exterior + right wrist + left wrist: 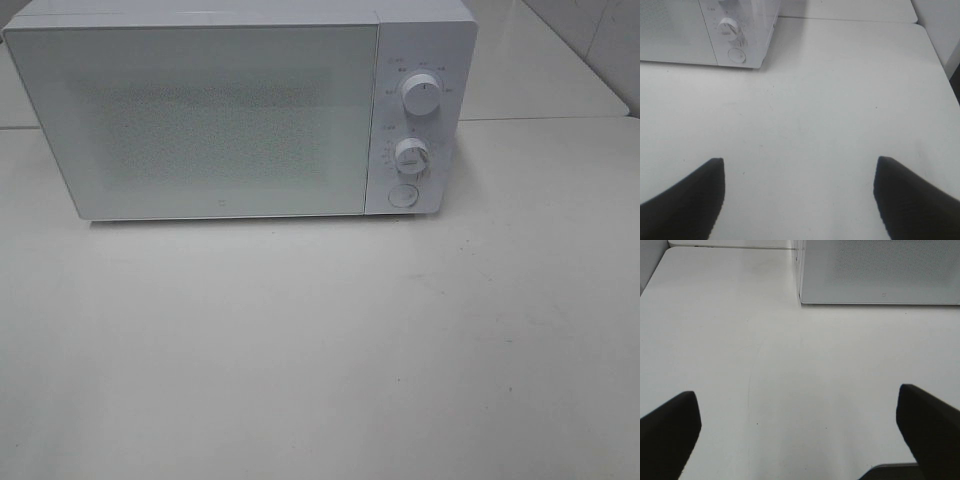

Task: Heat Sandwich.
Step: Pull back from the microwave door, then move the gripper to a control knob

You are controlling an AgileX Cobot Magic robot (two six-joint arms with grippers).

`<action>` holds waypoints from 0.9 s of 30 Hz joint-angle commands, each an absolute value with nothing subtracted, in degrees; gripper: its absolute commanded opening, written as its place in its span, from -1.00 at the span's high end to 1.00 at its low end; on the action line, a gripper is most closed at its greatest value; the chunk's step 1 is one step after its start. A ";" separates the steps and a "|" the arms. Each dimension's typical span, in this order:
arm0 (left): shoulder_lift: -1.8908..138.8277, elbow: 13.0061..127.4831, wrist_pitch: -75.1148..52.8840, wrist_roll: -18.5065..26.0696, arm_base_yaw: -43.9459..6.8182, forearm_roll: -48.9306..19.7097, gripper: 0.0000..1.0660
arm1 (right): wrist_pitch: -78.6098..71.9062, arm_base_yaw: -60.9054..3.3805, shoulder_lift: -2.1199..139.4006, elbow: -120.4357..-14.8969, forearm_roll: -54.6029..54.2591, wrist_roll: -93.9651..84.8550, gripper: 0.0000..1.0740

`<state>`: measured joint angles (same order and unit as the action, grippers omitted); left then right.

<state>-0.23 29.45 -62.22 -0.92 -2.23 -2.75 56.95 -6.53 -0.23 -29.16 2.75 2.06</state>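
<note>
White table (320, 350) fills all three views, pale and bare in front, with a seam running behind. On it, toward the back, stands a white microwave (240, 110) with its door (190, 110) shut; the door's speckled panel hides whatever is inside. On the panel at the door's right sit two round knobs, an upper (419, 95) and a lower (411, 154), with a round button (402, 194) beneath them. The sandwich shows in no view, and whether it lies behind the door cannot be told. The left gripper (796, 397) hangs over the table near the microwave's left front corner, its dark fingers (670, 430) spread wide with only tabletop between them. The right gripper (800, 162) hangs over the table off the knob side, its fingers (905, 195) likewise spread wide and holding nothing.
</note>
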 commanded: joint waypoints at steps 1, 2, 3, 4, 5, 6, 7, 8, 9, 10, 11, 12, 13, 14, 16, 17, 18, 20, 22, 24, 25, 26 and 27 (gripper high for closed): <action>-1.55 29.51 -61.48 -1.15 -2.18 -3.27 -0.88 | 53.06 -6.13 -0.92 -30.83 2.69 1.49 -0.55; -1.55 29.51 -61.48 -1.15 -2.18 -3.27 -0.88 | 52.54 -6.13 -0.52 -31.11 2.81 1.49 -0.57; -1.55 29.51 -61.48 -1.15 -2.18 -3.27 -0.88 | 52.54 -6.13 -0.52 -31.11 2.81 1.49 -0.57; -1.55 29.51 -61.48 -1.15 -2.18 -3.27 -0.88 | 51.62 -6.13 0.69 -31.11 2.92 1.49 -0.59; -1.55 29.51 -61.48 -1.15 -2.18 -3.27 -0.88 | 51.17 -6.13 1.60 -31.11 2.98 1.49 -0.59; -1.55 29.51 -61.48 -1.15 -2.18 -3.27 -0.87 | 50.42 -6.13 2.64 -31.11 3.27 1.49 -0.59; -1.55 29.51 -61.48 -1.15 -2.18 -3.27 -0.87 | 49.50 -6.13 3.50 -31.11 3.55 1.49 -0.59; -1.55 29.51 -61.48 -1.15 -2.18 -3.27 -0.87 | 49.50 -6.13 3.50 -31.11 3.55 1.49 -0.59; -1.55 29.51 -61.48 -1.15 -2.18 -3.27 -0.87 | 47.44 -6.13 5.61 -31.11 4.41 1.49 -0.59; -1.55 29.51 -61.48 -1.15 -2.18 -3.27 -0.87 | 46.24 -6.13 6.82 -31.11 4.58 1.49 -0.59; -1.55 29.51 -61.48 -1.15 -2.18 -3.27 -0.87 | 45.32 -6.13 8.14 -31.11 4.58 1.49 -0.59; -1.55 29.51 -61.48 -1.15 -2.18 -3.27 -0.87 | 44.12 -6.13 9.51 -31.11 4.64 1.49 -0.59; -1.55 29.51 -61.48 -1.15 -2.18 -3.27 -0.87 | 44.12 -6.13 9.51 -31.11 4.64 1.49 -0.59; -1.55 29.51 -61.48 -1.15 -2.18 -3.27 -0.87 | 42.00 -6.13 12.20 -31.11 4.58 1.49 -0.59; -1.55 29.51 -61.48 -1.15 -2.18 -3.27 -0.87 | 39.59 -6.13 14.84 -31.05 4.58 1.55 -0.57; -1.55 29.51 -61.48 -1.15 -2.18 -3.27 -0.87 | 38.33 -6.13 16.27 -31.05 4.58 1.55 -0.57; -1.55 29.51 -61.48 -1.15 -2.18 -3.27 -0.87 | 38.33 -6.13 16.27 -31.05 4.58 1.55 -0.57; -1.55 29.51 -61.48 -1.15 -2.18 -3.27 -0.87 | 34.72 -6.13 20.63 -31.05 4.58 1.55 -0.55; -1.55 29.51 -61.48 -1.15 -2.18 -3.27 -0.87 | 31.11 -6.13 24.64 -31.05 4.58 1.49 -0.53; -1.55 29.51 -61.48 -1.15 -2.18 -3.27 -0.87 | 29.85 -6.13 25.78 -31.05 4.58 1.55 -0.53; -1.55 29.51 -61.48 -1.15 -2.18 -3.27 -0.87 | 28.59 -6.13 27.22 -31.05 4.58 1.55 -0.52; -1.55 29.51 -61.48 -1.15 -2.18 -3.27 -0.87 | 27.67 -6.13 28.59 -31.05 4.58 1.55 -0.52; -1.55 29.51 -61.48 -1.15 -2.18 -3.27 -0.87 | 25.27 -6.13 31.40 -31.05 4.58 1.78 -0.51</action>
